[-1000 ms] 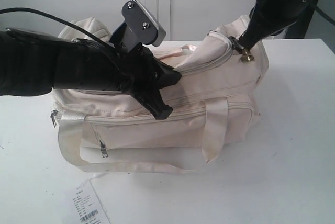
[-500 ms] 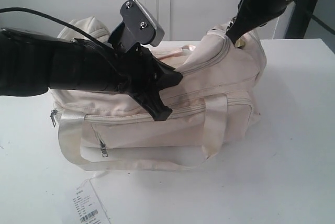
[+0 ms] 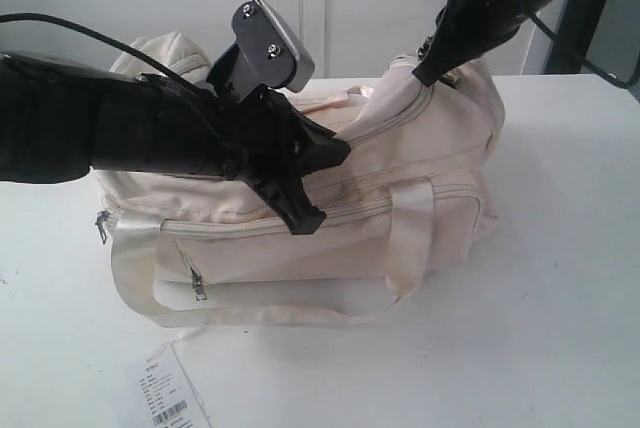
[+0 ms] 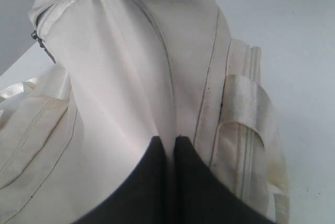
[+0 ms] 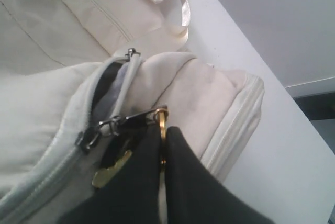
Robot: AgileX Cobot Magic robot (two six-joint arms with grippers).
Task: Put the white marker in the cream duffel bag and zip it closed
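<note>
Duffel bag (image 3: 300,238), cream fabric, 1 item, lying lengthwise on white table (image 3: 560,278), front pocket facing the exterior camera. Front webbing handle (image 3: 410,248) hangs down the front and loops along the table in front of the bag. Front pocket zip pull (image 3: 198,286) hangs near the left end.

Top zipper (image 5: 63,153): the teeth part beside the dark slider (image 5: 86,139), and a strip of dark lining (image 5: 107,80) shows in the gap. Gold ring (image 5: 162,116) is linked to that slider.

White marker: not visible in any view.

Right gripper (image 3: 425,73): at the bag's raised right end, its 2 dark fingers (image 5: 136,177) pressed together with the gold ring pinched between their tips.

Left gripper (image 3: 325,148): reaching across the bag's top from the left. In the left wrist view its 2 fingers (image 4: 146,182) are clamped on a fold of the bag's cream top fabric, which rises in a taut ridge from the tips.

Paper tag (image 3: 165,398): white, barcode printed, flat on the table in front of the bag's left end, apart from the bag.
</note>
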